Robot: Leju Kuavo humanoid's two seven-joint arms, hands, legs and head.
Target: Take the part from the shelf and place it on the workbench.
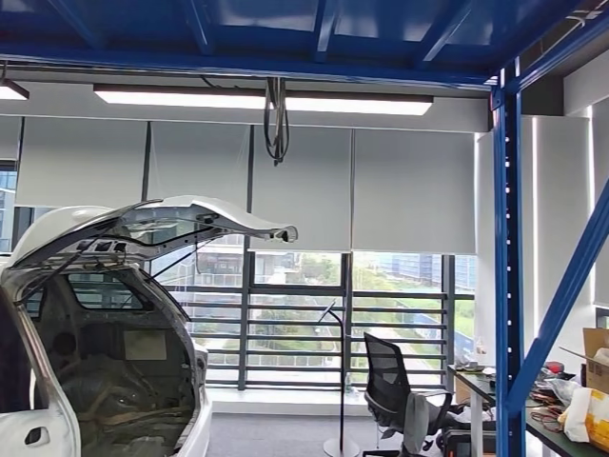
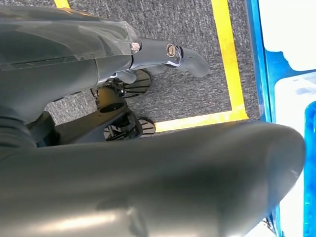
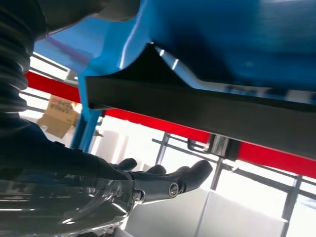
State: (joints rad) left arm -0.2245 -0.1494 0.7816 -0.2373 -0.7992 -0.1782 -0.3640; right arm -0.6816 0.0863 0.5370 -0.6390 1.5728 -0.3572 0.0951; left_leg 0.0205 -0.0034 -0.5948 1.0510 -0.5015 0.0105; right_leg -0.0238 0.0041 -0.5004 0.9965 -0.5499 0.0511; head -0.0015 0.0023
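My right hand (image 3: 149, 182) stretches its dark fingers (image 3: 193, 173) out straight in the right wrist view. Close over them hangs a large blue thing (image 3: 231, 44) with a black lower edge (image 3: 193, 108). A gap shows between the fingers and that edge, and the grey thumb (image 3: 74, 7) lies on its other side. The hand is not holding it. My left hand (image 2: 111, 59) hangs over grey carpet, its fingers (image 2: 186, 57) straight and apart with nothing in them. In the head view, a blue shelf upright (image 1: 508, 286) stands at the right.
A white car (image 1: 108, 362) with its tailgate raised stands at the left. A black office chair (image 1: 391, 381) and a cluttered table (image 1: 553, 433) with a cardboard box (image 1: 596, 357) are at the right. Yellow floor tape (image 2: 227, 59) runs beside a blue frame (image 2: 257, 59).
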